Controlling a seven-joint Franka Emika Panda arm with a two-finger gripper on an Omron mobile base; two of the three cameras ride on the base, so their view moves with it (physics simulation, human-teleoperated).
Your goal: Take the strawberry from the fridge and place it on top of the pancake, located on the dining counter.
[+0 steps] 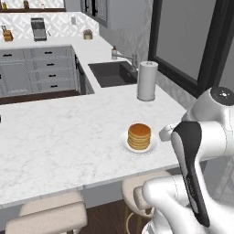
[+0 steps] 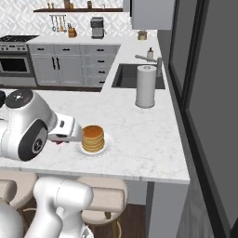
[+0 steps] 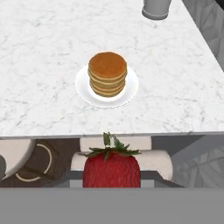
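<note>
**Strawberry gripped short of the counter edge**

Marble counter (image 1: 68,137), white with faint grey veins, spans the foreground of both base views; upholstered stools (image 1: 50,215) tuck beneath its overhang. At the far left of the right base view an oven (image 2: 14,65) is cut off by the picture edge. Moving right in the left base view: grey drawer cabinets (image 1: 41,68), a dark sink (image 1: 112,73), then a paper towel roll (image 1: 147,80) standing upright on the counter. In the hand view only the base of that roll appears, cropped at the top edge.

The pancake (image 3: 107,73) stack sits on a white plate (image 3: 83,89) near the counter's front edge.

In the base views the arm's white body covers the jaws; in the right base view only a small red trace shows just left of the plate, too small to resolve.

The jaws are closed on the strawberry (image 3: 112,168), which sits at the bottom centre of the hand view, green leaves up. Its lower part is cut off. It is on the near side of the counter edge, over a stool, apart from the pancake.
</note>
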